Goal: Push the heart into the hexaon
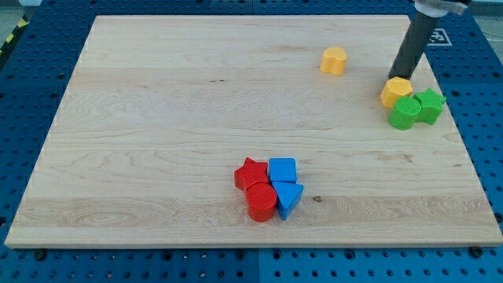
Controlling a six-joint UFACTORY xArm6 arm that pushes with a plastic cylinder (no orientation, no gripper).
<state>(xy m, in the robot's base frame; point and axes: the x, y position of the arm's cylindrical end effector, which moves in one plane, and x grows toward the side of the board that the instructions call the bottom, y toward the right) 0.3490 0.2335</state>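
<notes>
My tip [395, 79] is sitting near the tabletop's right edge, in its upper half, at the top-left rim of the yellow hexagon [397, 92]; it looks to be touching that block or standing just beside it, and I cannot tell which. The tool is a plain dark rod [412, 45] slanting down from the upper right corner, with no jaws, so it is neither open nor closed and is gripping nothing.

The yellow heart [334, 60] is lying toward the tabletop's top edge, right of the middle, well apart from the hexagon and to its left and slightly higher. It is resting alone on the bare wooden tabletop [157, 118].

Just below and right of the hexagon, a green round block [404, 113] and a green star [429, 104] are sitting side by side, touching each other, with the round one pressing against the hexagon's lower edge.

Near the bottom edge, about midway across, four blocks are huddling in a tight cluster: a red star [251, 174] at upper left, a blue cube [282, 170] at upper right, a red cylinder [261, 201] at lower left and a blue triangle [289, 197] at lower right.
</notes>
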